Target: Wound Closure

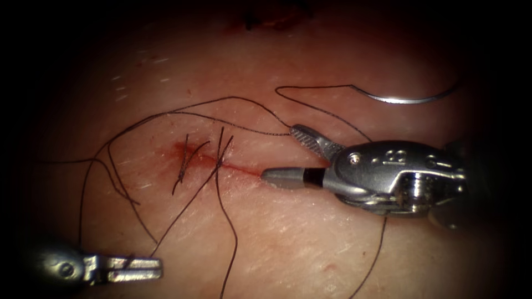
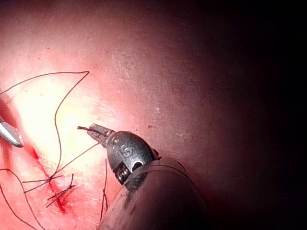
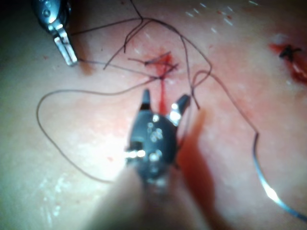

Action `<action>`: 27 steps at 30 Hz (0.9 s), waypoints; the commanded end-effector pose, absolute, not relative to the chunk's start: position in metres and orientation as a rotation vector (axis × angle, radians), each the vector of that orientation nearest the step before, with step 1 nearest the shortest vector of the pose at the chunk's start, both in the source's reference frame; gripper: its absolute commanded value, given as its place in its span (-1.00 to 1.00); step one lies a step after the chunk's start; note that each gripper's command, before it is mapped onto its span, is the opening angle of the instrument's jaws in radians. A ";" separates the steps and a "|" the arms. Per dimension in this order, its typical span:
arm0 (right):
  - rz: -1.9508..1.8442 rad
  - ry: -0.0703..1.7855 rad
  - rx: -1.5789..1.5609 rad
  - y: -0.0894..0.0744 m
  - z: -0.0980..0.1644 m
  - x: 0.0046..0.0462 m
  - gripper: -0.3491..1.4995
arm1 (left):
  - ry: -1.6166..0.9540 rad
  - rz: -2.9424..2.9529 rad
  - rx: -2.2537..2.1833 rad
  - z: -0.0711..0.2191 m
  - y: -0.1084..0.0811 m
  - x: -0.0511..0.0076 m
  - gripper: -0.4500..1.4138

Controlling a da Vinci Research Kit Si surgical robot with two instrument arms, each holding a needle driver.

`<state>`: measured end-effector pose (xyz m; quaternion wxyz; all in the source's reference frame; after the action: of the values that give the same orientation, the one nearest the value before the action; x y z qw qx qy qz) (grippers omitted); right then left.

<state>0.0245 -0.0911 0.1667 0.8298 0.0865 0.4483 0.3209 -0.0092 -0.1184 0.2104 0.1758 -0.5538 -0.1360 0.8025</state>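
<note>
The cut point(image 1: 238, 168) runs across the tissue point(image 1: 288, 238), red with fluid, with two knotted stitches point(image 1: 221, 152) at its left part. My right tool point(image 1: 277, 152) hovers at the cut's right end, jaws open and holding nothing; the thread point(image 1: 260, 130) runs up to its upper jaw tip. The same tool point(image 3: 165, 98) straddles the cut line. My left tool point(image 1: 158, 269) lies low on the left, shut on the thread, whose end sticks out of its tip point(image 2: 91, 130). The curved needle point(image 1: 399, 99) lies free on the tissue, up and right of the cut, not in the tissue.
Long loops of thread point(image 1: 111, 166) trail over the tissue left of and below the cut. A second, dark stitched wound point(image 1: 271, 22) sits at the far edge. The needle point(image 3: 268, 191) rests above the right tool's head.
</note>
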 end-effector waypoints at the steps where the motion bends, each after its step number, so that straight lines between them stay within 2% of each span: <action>1: 0.676 0.953 0.189 -0.092 0.166 0.0254 0.98 | -0.389 2.264 -1.570 0.210 -0.120 -0.0104 -1.00; 6: 0.634 0.958 0.163 -0.092 0.165 0.0266 0.98 | -0.348 2.252 -1.582 0.209 -0.118 -0.0107 -1.00; 12: 0.491 0.957 0.161 -0.093 0.164 0.0302 0.98 | -0.268 2.235 -1.603 0.207 -0.113 -0.0105 -1.00; 27: 0.433 0.978 0.164 -0.094 0.167 0.0339 0.98 | -0.178 2.216 -1.592 0.204 -0.108 -0.0109 -1.00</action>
<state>0.0327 -0.0928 0.1671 0.8580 0.0766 0.4651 0.2040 -0.0097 -0.1064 0.2046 0.2002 -0.5697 -0.0605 0.7948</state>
